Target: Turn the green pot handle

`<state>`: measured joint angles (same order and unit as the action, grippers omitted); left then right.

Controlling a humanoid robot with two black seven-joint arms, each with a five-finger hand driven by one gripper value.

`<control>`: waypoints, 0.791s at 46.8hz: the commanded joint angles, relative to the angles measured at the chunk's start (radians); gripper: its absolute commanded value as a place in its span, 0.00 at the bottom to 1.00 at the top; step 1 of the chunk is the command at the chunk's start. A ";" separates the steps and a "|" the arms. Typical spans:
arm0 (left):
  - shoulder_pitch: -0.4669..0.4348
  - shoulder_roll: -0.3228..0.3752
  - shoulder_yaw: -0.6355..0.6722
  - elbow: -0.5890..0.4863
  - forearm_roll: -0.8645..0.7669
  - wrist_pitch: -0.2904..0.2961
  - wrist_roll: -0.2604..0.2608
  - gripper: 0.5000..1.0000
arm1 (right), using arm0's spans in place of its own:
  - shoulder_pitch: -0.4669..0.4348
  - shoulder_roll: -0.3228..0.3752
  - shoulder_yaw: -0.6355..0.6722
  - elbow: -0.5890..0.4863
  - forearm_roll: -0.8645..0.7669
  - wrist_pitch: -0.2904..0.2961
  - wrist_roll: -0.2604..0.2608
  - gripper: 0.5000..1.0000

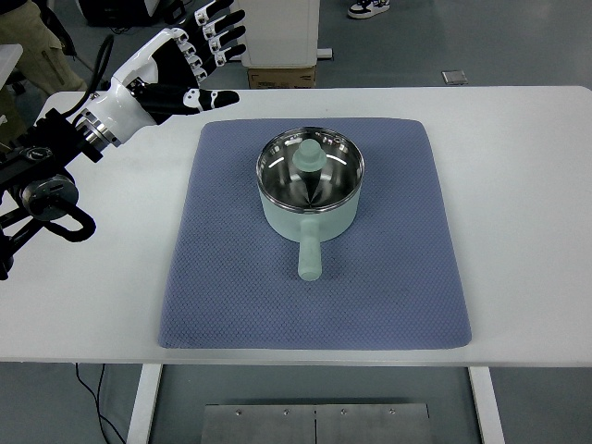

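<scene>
Shoe (368,7) cut off at top edge, person's trouser leg (32,42) cropped top left

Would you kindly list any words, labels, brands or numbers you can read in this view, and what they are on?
None is readable: the green pot, the blue mat, the white table, the left hand and the cardboard box show no legible print.
</scene>
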<state>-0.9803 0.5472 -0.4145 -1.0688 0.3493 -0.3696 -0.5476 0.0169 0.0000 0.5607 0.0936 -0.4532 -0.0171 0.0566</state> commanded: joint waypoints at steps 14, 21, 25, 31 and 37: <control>-0.028 0.048 0.002 -0.020 0.039 -0.091 0.000 1.00 | 0.000 0.000 0.001 0.000 0.001 0.000 0.000 1.00; -0.031 0.053 0.002 -0.036 0.039 -0.114 -0.002 1.00 | 0.000 0.000 0.001 0.000 0.001 0.000 0.000 1.00; -0.035 0.053 0.003 -0.053 0.039 -0.115 -0.002 1.00 | 0.000 0.000 -0.001 0.000 0.001 0.000 0.000 1.00; -0.038 0.053 0.003 -0.083 0.039 -0.114 0.000 1.00 | 0.000 0.000 0.001 0.000 0.001 0.000 0.000 1.00; -0.040 0.051 0.006 -0.108 0.046 -0.111 0.003 1.00 | 0.000 0.000 0.001 0.000 -0.001 0.000 0.000 1.00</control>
<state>-1.0189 0.5998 -0.4085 -1.1659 0.3889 -0.4818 -0.5454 0.0168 0.0000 0.5610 0.0936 -0.4525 -0.0168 0.0573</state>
